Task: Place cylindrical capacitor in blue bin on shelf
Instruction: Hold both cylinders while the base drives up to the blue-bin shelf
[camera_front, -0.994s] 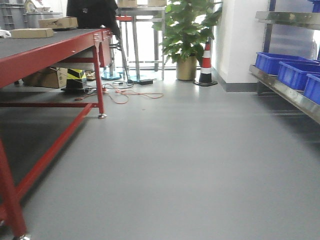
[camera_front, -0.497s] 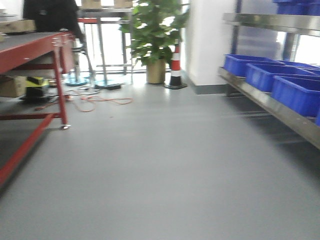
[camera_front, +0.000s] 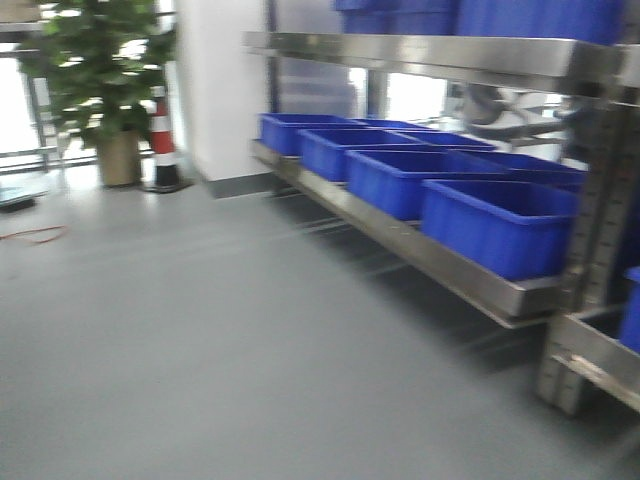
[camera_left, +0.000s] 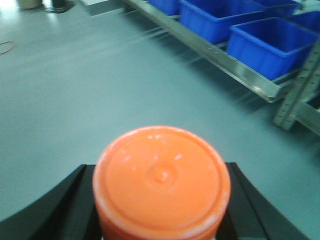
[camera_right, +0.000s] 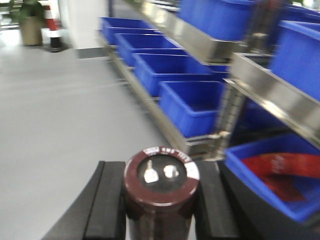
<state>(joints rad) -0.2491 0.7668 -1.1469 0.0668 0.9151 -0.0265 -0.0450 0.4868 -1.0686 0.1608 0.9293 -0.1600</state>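
Observation:
The cylindrical capacitor (camera_right: 161, 185), dark brown with two silvery terminals on top, stands upright between the black pads of my right gripper (camera_right: 161, 202), which is shut on it. My left gripper (camera_left: 161, 212) is shut on an orange round-topped cylinder (camera_left: 161, 175). The stainless-steel shelf (camera_front: 430, 255) runs along the right, and its low rail carries a row of blue bins (camera_front: 497, 225). In the right wrist view the shelf (camera_right: 167, 120) and bins (camera_right: 192, 105) lie ahead and to the right of the capacitor. Neither gripper shows in the front view.
A potted plant (camera_front: 100, 80) and a red-white cone (camera_front: 163, 145) stand at the back left beside a white column (camera_front: 215, 90). An orange cable (camera_front: 30, 235) lies on the grey floor. A steel upright (camera_front: 590, 260) stands near right. One near bin (camera_right: 280, 175) holds something red.
The front view has swung to the right. The red table has left the frame, the plant and cone have slid left, and the shelf with blue bins now fills the right half.

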